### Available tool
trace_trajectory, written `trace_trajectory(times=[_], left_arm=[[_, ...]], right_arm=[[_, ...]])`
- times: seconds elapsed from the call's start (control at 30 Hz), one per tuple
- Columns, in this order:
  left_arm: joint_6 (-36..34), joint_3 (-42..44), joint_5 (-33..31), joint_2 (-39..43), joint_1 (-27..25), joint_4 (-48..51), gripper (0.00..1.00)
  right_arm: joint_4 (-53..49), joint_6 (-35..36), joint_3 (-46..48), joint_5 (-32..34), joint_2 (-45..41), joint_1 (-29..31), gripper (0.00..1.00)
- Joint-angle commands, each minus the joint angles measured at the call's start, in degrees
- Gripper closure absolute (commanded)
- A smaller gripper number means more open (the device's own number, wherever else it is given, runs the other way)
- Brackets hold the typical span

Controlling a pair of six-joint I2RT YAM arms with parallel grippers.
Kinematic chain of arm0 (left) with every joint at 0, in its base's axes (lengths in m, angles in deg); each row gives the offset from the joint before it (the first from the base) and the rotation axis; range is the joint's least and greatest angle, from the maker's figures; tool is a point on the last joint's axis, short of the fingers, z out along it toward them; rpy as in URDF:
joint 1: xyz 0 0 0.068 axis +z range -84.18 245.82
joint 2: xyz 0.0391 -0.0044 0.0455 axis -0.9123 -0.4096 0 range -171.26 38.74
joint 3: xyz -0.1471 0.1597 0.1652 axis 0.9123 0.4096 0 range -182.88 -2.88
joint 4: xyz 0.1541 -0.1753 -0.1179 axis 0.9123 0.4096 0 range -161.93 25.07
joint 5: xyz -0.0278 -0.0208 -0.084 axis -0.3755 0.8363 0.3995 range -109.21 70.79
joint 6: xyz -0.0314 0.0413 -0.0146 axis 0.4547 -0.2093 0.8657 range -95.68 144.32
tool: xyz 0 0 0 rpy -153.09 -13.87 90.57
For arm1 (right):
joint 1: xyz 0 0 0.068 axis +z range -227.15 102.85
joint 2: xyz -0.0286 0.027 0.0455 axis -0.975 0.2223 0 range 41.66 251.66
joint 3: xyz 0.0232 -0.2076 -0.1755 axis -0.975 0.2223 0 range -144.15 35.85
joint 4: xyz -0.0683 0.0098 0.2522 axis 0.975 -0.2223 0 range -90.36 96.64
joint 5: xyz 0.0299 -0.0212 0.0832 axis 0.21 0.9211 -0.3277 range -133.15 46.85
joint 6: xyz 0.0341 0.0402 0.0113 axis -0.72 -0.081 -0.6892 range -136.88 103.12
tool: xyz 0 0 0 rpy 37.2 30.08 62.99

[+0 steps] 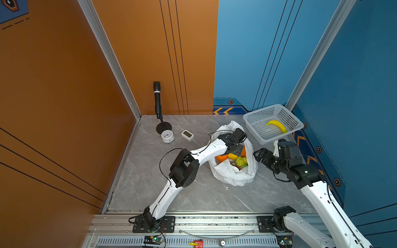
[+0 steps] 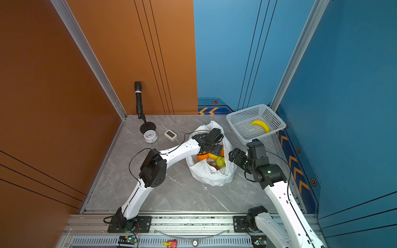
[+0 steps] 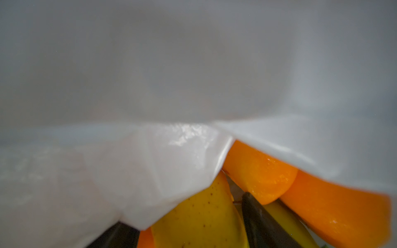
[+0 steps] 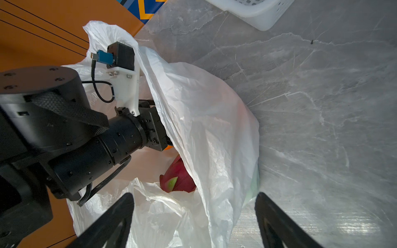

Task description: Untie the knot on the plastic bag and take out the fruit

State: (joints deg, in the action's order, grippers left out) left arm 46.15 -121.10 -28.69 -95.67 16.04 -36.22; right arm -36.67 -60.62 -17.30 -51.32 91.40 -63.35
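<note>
Plastic bag (image 1: 227, 174) sits mid-table, mouth open upward, near rim folded low, far flap standing tall behind the left wrist. The fruit is inside it: an orange (image 1: 221, 157), a yellow fruit (image 1: 232, 156), a green pear (image 1: 241, 161), and a dragon fruit (image 4: 178, 178) tucked under the right-hand wall.

Left gripper (image 3: 190, 229) is down inside the mouth. Jaws apart, straddling the yellow fruit. A sliver of orange shows between one finger (image 3: 116, 236) and that fruit, so it is released, not clamped. Bag film drapes across most of the left wrist view, right down to the fingers.

Right gripper (image 4: 194, 199) hangs just beside the bag's right edge, outside it. Jaws spread wide, nothing between them; crumpled rim lies just past the tips.

Room: bare table (image 1: 182, 193) in front of the bag, between the two arms. The left arm crosses the space left of the bag. Basket (image 1: 253, 120) is in the far right corner, a banana (image 1: 277, 125) in it, its near rim close to the right arm. Microphone (image 1: 157, 98), round dial (image 1: 167, 136) and small white display (image 1: 187, 134) stand at the far left, well apart from the bag.
</note>
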Motion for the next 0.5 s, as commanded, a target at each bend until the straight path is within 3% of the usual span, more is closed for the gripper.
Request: trace_trajectory(times=[0.0,0.37,0.47], left_arm=[[1.2,0.0,0.7,-0.9,0.1,3.2,0.27],[3.1,-0.1,2.5,-2.0,0.3,5.4,0.28],[2.6,-1.0,2.5,-2.4,0.2,6.6,0.22]], right_arm=[[-2.2,0.2,-0.1,-0.5,-1.3,-0.4,0.11],[-2.0,-0.4,-0.5,-0.4,-1.2,-0.7,0.11],[-1.9,-0.5,-1.0,-0.7,-0.8,-0.7,0.11]])
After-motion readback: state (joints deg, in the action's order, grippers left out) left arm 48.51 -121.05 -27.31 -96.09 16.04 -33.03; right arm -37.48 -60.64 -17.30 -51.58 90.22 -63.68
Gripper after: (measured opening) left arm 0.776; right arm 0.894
